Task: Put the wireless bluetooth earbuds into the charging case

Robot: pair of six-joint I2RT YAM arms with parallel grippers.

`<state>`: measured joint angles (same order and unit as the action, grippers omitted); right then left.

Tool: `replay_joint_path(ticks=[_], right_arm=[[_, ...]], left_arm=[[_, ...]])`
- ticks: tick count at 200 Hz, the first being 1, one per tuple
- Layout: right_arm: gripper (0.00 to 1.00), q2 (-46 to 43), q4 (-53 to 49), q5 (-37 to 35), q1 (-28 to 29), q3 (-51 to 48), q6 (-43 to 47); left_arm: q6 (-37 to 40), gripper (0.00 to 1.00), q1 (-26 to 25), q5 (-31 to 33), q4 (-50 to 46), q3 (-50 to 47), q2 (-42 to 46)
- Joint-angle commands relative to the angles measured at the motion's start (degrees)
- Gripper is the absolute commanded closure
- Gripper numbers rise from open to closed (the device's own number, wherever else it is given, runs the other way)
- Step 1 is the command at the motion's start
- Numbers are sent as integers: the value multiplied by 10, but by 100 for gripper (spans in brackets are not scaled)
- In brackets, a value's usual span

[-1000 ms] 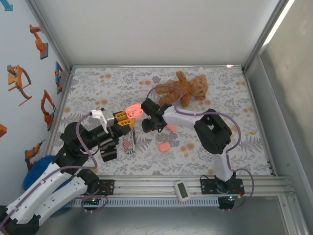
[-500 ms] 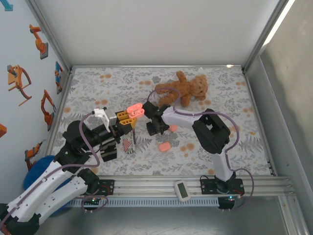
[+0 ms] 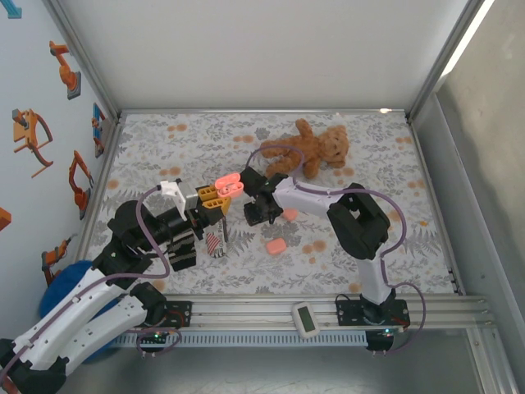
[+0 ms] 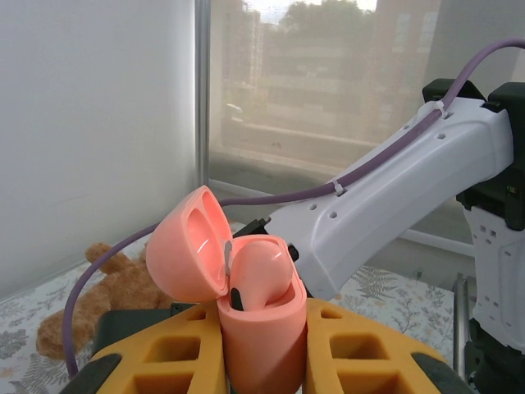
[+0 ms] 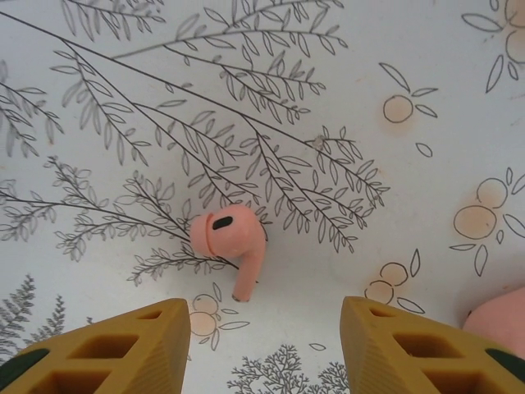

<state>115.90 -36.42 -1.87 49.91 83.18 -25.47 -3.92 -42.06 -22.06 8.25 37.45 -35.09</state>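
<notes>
My left gripper (image 4: 264, 341) is shut on the charging case (image 4: 271, 349), a salmon-pink shell held upright between the yellow fingers (image 4: 168, 353). Its lid (image 4: 182, 256) is tipped open to the left, and one earbud (image 4: 261, 269) sits in the left-hand socket. In the top view the case (image 3: 227, 186) hangs above the table's middle left. My right gripper (image 5: 267, 345) is open just above the cloth. A second earbud (image 5: 232, 240) lies loose on the cloth ahead of the fingertips, left of centre, stem pointing toward me. Nothing is between these fingers.
A brown teddy bear (image 3: 308, 149) lies at the back. Two other pink cases (image 3: 276, 245) (image 3: 288, 214) rest on the floral cloth near my right gripper (image 3: 256, 213); one shows at the right wrist view's edge (image 5: 502, 316). A striped packet (image 3: 214, 244) lies below the left gripper.
My right gripper's fingers have narrowed a little and it has shifted slightly sideways over the cloth. The left gripper has held the case nearly still.
</notes>
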Motion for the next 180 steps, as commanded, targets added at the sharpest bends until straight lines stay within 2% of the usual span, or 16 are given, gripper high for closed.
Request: replay_joint_path(ticks=[1, 59, 94, 152, 180], right_arm=[[50, -10, 6, 8, -2, 20, 4], [51, 28, 6, 9, -5, 47, 6], [56, 44, 6, 6, -5, 56, 11], [59, 67, 6, 7, -5, 66, 14], [67, 69, 6, 8, -6, 63, 14]], left_arm=[[12, 100, -2, 2, 13, 16, 7], [14, 100, -2, 4, 9, 16, 8], [18, 100, -2, 4, 9, 19, 4], [21, 100, -2, 2, 5, 23, -1], [20, 100, -2, 4, 5, 22, -1]])
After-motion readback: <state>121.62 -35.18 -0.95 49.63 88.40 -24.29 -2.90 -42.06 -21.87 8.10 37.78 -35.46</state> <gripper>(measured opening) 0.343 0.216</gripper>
